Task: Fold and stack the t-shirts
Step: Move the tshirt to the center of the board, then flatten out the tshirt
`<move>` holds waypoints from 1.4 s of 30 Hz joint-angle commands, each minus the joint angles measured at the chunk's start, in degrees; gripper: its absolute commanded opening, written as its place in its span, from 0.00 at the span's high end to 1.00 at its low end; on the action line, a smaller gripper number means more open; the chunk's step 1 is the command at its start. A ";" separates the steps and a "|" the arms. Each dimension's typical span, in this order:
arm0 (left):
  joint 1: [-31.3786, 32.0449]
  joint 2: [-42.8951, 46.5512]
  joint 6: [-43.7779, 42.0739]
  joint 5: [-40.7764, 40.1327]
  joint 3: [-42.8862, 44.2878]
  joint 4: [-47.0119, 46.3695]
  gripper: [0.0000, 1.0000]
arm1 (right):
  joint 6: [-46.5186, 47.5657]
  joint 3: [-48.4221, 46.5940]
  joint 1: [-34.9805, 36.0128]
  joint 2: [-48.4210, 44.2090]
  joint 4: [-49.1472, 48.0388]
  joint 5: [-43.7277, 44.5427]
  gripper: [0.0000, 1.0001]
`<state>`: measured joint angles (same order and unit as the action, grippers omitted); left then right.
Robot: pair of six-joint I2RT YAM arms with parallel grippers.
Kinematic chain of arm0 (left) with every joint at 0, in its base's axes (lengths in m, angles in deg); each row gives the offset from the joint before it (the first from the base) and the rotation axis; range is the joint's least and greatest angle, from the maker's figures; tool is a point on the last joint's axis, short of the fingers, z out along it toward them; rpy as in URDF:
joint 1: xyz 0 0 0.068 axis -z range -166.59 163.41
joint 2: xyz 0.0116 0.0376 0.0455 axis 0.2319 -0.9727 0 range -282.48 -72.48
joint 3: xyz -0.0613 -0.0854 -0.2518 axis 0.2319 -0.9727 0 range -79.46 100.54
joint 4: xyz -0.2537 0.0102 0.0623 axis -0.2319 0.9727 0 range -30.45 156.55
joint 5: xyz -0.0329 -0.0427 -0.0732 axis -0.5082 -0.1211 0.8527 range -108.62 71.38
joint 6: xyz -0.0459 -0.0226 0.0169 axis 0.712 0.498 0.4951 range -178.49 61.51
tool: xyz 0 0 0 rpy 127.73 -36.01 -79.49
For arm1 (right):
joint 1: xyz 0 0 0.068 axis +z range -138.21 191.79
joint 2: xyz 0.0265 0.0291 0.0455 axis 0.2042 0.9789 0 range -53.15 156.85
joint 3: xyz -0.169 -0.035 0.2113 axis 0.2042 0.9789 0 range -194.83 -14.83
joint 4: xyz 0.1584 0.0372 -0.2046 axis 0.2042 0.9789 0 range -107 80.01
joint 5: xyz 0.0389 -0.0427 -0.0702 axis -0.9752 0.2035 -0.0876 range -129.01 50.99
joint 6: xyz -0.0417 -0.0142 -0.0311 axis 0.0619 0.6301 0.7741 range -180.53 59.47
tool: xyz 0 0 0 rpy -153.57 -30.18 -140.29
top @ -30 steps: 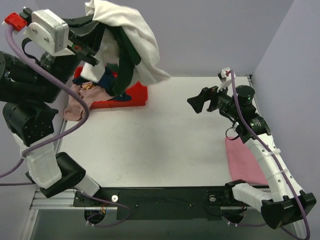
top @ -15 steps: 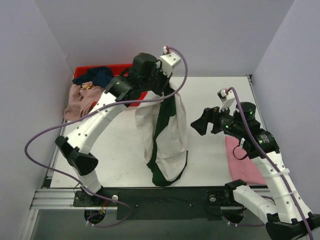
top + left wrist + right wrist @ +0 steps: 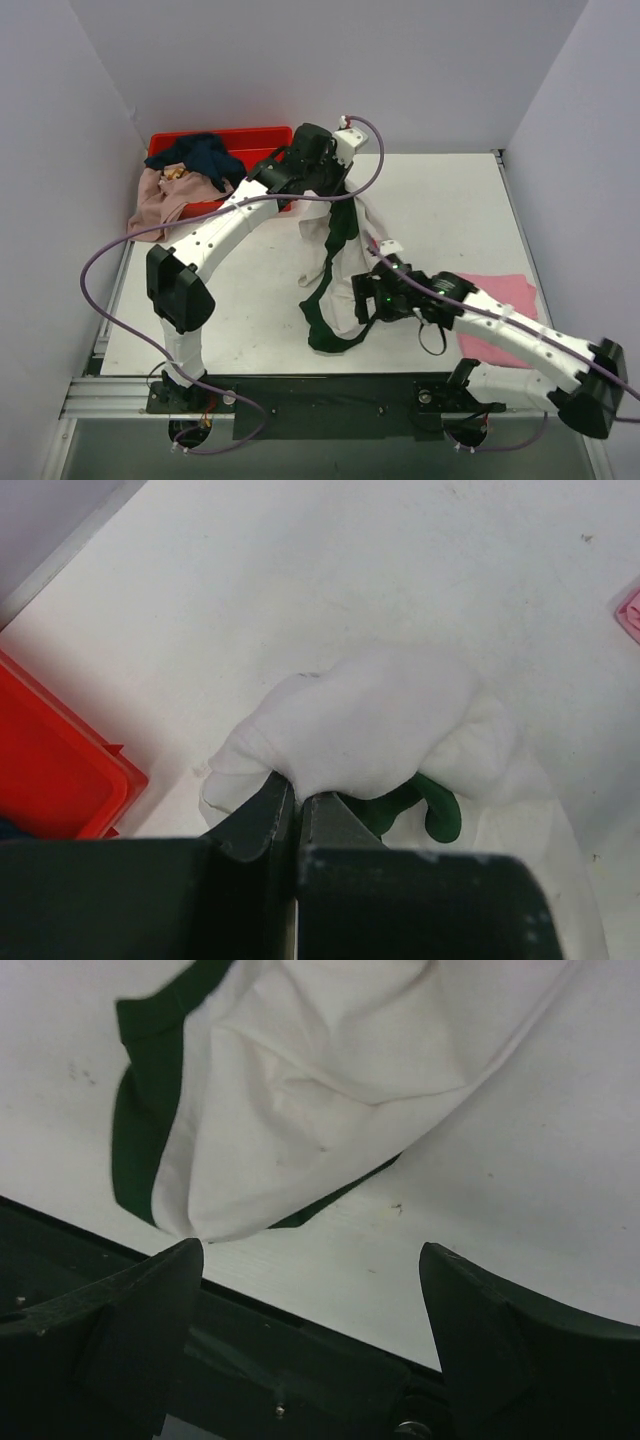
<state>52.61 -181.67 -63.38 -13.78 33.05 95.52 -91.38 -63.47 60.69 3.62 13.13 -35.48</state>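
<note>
The left gripper [image 3: 297, 798] is pinched tight on a bunch of the white t-shirt [image 3: 335, 265]. The shirt hangs limp just right of the red crate [image 3: 255, 140], its dark green hem puddled farther from the crate. The right gripper [image 3: 310, 1252] gapes wide and empty over that hem. The cotton is thin and creased, and the layers are hard to tell apart here. A closing claw might catch both layers or only the trim, twisting the spread. A flat pink t-shirt [image 3: 500, 295] lies well apart from the crate.

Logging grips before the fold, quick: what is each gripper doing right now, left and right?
Left gripper: closed, holding the white cloth t-shirt with dark green trim.
Right gripper: open, holding nothing.
</note>
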 commanded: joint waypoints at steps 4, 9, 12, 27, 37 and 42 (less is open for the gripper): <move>-0.70 3.89 2.07 -0.27 2.19 1.55 1.00 | -5.89 -0.66 7.34 23.43 -8.95 3.07 0.15; -2.02 5.03 -0.38 -4.30 6.49 7.53 1.00 | -5.01 -3.82 5.77 29.71 -5.63 1.65 0.88; -2.29 7.31 -5.47 -13.79 7.90 10.61 1.00 | -3.09 -2.95 2.00 21.49 -3.50 0.34 1.00; -1.32 33.68 -23.68 -36.90 6.33 29.60 1.00 | 15.03 -16.83 -13.83 -2.46 3.27 -49.11 1.00; -1.23 31.07 -31.69 -30.79 -16.53 9.21 1.00 | 11.52 -7.36 -32.17 10.70 2.83 -44.34 1.00; -1.23 15.89 -30.27 -19.96 -16.97 1.60 0.48 | 11.78 -9.62 -36.51 25.29 2.12 -26.87 0.78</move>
<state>51.19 -157.41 -93.56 -42.63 17.05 108.26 -79.20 -71.05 25.87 22.05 14.86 -74.82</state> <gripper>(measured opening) 0.190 0.162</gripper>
